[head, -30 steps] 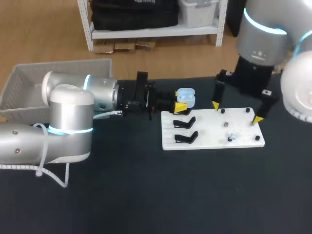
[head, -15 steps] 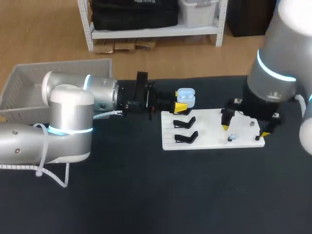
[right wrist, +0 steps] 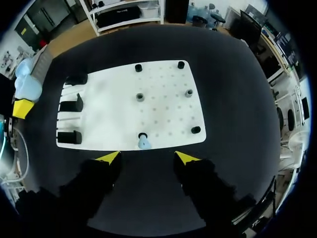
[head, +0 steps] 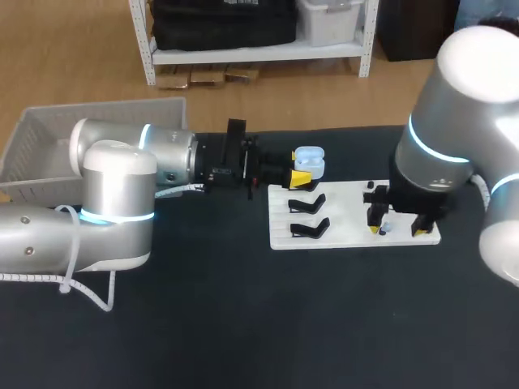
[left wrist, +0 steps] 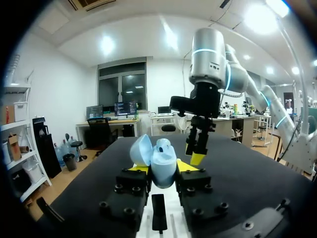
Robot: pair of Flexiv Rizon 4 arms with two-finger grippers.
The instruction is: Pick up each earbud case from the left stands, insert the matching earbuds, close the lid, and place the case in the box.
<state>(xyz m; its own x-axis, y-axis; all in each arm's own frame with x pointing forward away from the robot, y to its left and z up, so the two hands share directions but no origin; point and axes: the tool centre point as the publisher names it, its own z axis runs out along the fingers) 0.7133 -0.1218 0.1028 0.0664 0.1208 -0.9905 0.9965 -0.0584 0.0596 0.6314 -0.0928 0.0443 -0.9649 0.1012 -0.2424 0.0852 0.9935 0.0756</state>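
Left pincer [left wrist: 159,169] was clenched on the light blue earbud case [left wrist: 157,159], with its 2 yellow fingertips [left wrist: 136,168] pressing the case from either side. The lid of the case stood open, tilted back. In the head view the left arm came in low from the left and held the case [head: 309,161] at the far left corner of the white board [head: 349,203], which lay flat on the black tabletop [head: 243,324]. 3 black stands [right wrist: 72,105] lined the board's left edge.

The right pincer [right wrist: 147,157] hung over the board's near edge, released, with its fingers spread apart. A small blue earbud [right wrist: 143,144] sat on a peg at that edge, just ahead of the gap between the fingers and touching neither. Other short dark pegs [right wrist: 140,96] dotted the board. The grey box [head: 49,138] stood behind the left arm, well apart from the board.
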